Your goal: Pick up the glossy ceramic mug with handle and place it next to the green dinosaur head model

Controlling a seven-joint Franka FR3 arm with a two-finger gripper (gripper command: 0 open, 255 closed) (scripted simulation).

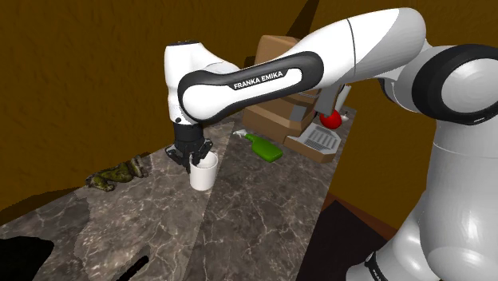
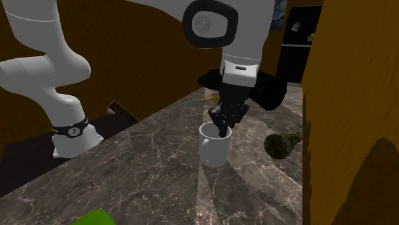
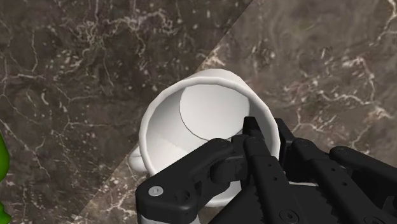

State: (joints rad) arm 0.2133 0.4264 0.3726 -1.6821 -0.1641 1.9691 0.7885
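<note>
A white mug [image 1: 204, 176] with a handle stands upright on the dark marble counter [image 1: 263, 215]. My black gripper [image 1: 194, 162] comes down onto its rim and is shut on the mug's wall. In the wrist view the gripper [image 3: 270, 137] clasps the rim of the mug [image 3: 191, 121], one finger inside and one outside. The second exterior view shows the gripper [image 2: 222, 131] dipping into the mug [image 2: 214, 150], whose handle faces that view's left. An olive-green dinosaur head model [image 1: 118, 174] lies on the counter to the shoulder view's left of the mug, also seen as the dinosaur head [image 2: 281, 144].
A flat green object [image 1: 263, 148] lies beyond the mug, near a brown coffee machine and a red ball [image 1: 330, 120]. A brown wooden panel [image 2: 345, 96] rises close by on the second exterior view's right. The counter edge [image 1: 319, 215] drops off toward the stand.
</note>
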